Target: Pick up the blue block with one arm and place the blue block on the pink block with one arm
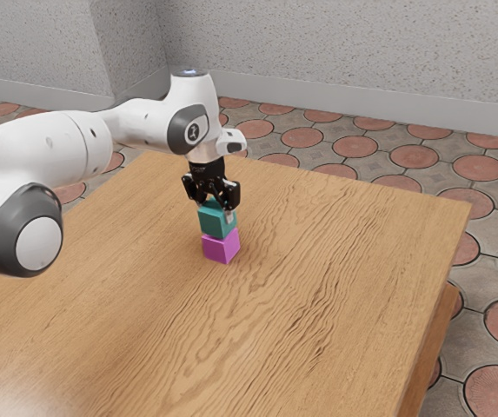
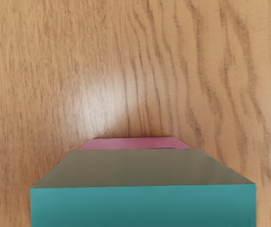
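on the table (image 1: pixel 335 295), nearer its far edge than its near one, the blue block (image 1: pixel 216 222) sits on the pink block (image 1: pixel 221 248), their sides nearly flush as the exterior view shows them. what remains, i judge, is the letting go: the fingers should part evenly and the hand (image 1: pixel 217 202) lift straight up, so nothing drags the top block off its seat. the hand's black fingers reach down over the blue block's upper part and seem pressed to it from both sides, clamped rather than spread.

from the wrist view, the blue block (image 2: pixel 144 194) lies just under the hand, with a thin strip of the pink block (image 2: pixel 135 143) showing beyond it against the table (image 2: pixel 78 71). that small offset looks harmless, though a slow release would be wise.
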